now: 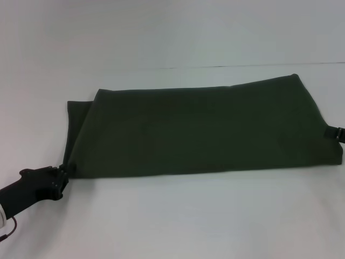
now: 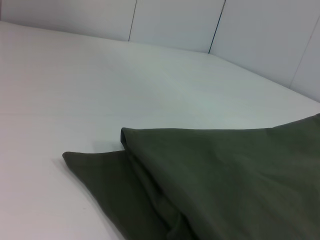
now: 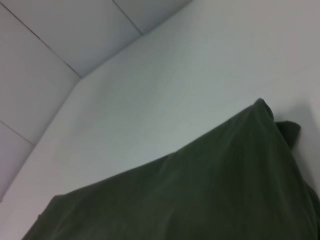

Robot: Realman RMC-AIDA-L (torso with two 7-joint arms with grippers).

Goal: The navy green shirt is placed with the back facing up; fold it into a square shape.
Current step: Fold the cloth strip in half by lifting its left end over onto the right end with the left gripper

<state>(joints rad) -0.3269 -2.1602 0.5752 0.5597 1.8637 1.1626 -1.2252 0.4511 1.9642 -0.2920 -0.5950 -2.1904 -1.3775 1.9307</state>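
Left gripper (image 1: 63, 171) is closing on navy green shirt (image 1: 199, 129) at 8 o'clock; right gripper (image 1: 335, 133), 3 o'clock, grip state indeterminate.

One navy green shirt (image 1: 199, 129), folded into a long band with two layers showing at its left end, on one white table (image 1: 172, 221). Two grippers: left gripper (image 1: 60, 181) at the shirt's near-left corner, right gripper (image 1: 335, 133) at its right edge. White wall panels (image 2: 175, 20) behind, at least three.
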